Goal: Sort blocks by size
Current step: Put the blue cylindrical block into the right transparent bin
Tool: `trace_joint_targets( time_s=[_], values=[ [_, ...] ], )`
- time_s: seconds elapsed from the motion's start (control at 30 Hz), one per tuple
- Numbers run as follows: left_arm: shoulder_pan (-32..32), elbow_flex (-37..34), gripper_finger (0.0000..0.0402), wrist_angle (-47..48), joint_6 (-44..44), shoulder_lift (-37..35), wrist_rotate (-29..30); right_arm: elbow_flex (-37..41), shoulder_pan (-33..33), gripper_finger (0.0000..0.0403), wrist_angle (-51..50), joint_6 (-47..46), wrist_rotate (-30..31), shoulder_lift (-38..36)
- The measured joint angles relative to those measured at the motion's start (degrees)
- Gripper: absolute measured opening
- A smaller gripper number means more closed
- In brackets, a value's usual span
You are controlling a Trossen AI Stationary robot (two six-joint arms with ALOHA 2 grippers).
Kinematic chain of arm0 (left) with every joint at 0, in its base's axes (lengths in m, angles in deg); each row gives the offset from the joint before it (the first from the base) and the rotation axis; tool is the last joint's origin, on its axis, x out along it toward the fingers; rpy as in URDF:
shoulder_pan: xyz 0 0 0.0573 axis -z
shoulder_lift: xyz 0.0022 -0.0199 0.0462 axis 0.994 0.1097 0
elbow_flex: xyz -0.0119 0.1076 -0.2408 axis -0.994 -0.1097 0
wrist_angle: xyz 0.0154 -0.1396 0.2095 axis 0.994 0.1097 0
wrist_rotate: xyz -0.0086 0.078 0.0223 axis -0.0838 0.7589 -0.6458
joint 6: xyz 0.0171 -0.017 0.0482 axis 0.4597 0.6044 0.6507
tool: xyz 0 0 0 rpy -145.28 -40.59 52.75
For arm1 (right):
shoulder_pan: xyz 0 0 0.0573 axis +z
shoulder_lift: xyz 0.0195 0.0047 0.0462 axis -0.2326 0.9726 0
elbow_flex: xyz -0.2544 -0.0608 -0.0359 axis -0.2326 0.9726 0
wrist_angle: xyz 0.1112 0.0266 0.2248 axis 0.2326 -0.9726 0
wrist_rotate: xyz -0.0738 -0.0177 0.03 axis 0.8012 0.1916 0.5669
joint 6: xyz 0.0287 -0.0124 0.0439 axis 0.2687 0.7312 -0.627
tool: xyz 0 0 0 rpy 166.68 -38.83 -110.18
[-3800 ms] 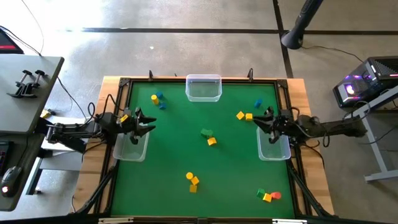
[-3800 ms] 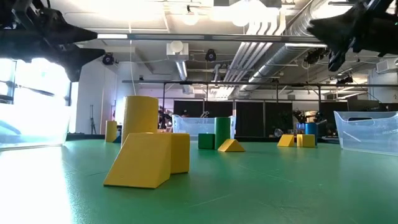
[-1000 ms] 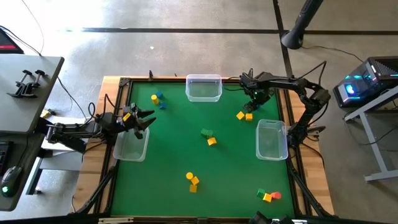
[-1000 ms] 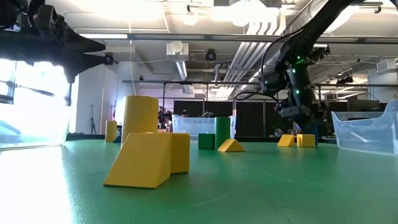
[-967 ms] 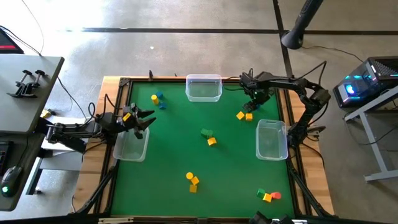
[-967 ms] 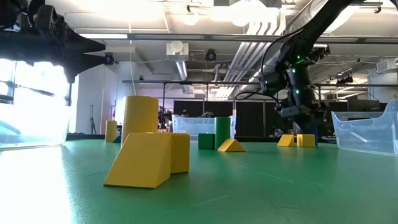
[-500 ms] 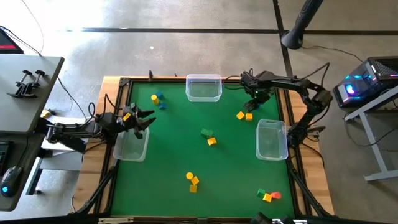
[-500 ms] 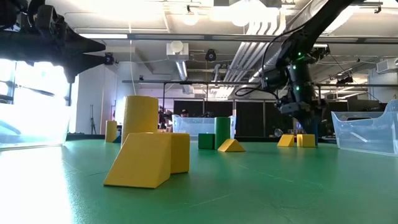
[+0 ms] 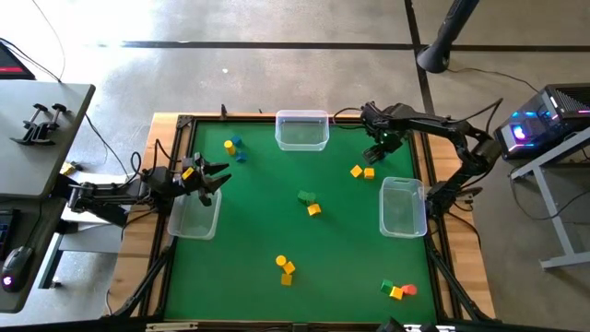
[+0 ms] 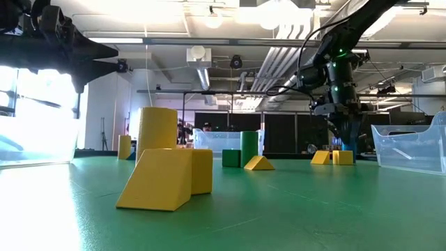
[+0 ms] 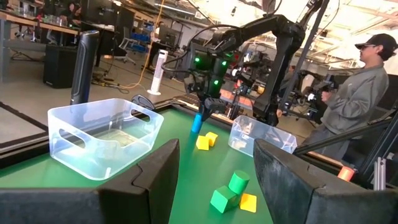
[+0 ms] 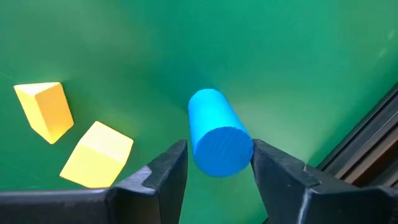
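Note:
My right gripper (image 9: 383, 149) is at the table's far right, closing on a blue cylinder (image 12: 217, 134), which also shows in the left wrist view (image 11: 196, 122). Two yellow blocks (image 9: 362, 171) lie on the green mat just nearer than it. My left gripper (image 9: 218, 180) is open and empty, held above the clear bin at the left edge (image 9: 193, 219). Other blocks lie in small groups: yellow and blue (image 9: 234, 148), green and yellow (image 9: 309, 202), yellow and orange (image 9: 285, 267), and green, yellow and red (image 9: 396, 290). My right gripper is closing on the blue cylinder's curved side (image 12: 198, 144) with its two fingers. The fingers point down from above and lie along the cylinder. One flat end (image 12: 224, 149) faces the wrist camera. The cylinder stands upright below the gripper, its lower end on the mat.
A clear bin (image 9: 302, 129) stands at the middle of the far edge and another (image 9: 404, 207) at the right edge. A dark raised rail (image 12: 367, 140) runs along the mat's edge close to the cylinder. A person (image 11: 357, 93) stands beyond the table.
My right gripper has moved toward the table's far edge and down to the blue cylinder. The blocks have stayed where they were.

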Motion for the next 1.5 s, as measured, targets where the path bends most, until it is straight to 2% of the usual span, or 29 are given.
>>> trace_joint_targets(
  time_s=[0.3, 0.53, 0.67, 0.9, 1.07, 1.27, 1.5],
  values=[
    [0.0, 0.0, 0.019, 0.0, 0.0, 0.0, 0.0, 0.0, 0.0, 0.0131, 0.6, 0.0, -0.1, 0.0],
    [0.0, 0.0, 0.019, 0.0, 0.0, 0.0, 0.0, 0.1, 0.3, 0.0126, -0.4, 0.4, -0.1, -0.6],
    [0.0, 0.0, 0.019, 0.0, 0.1, 0.0, 0.0, -1.0, 3.1, 0.0124, -4.1, -1.0, 0.0, -3.9],
    [0.0, 0.0, 0.019, -1.6, 0.5, 0.0, 0.0, -9.8, 14.9, 0.0124, -15.7, -9.2, 4.5, -11.6],
    [0.0, 0.0, 0.019, -2.6, 1.5, 0.0, 0.0, -14.0, 25.5, 0.0123, -21.6, -17.4, 1.5, -15.9],
    [0.0, 0.0, 0.019, -2.6, 1.6, 0.0, 0.0, -12.7, 36.9, 0.0122, -26.0, -24.0, -6.8, -18.6],
    [0.0, 0.0, 0.019, -2.6, 2.8, 0.0, 0.0, -6.1, 43.1, 0.0122, -27.8, -32.6, -8.7, -18.7]
  ],
)
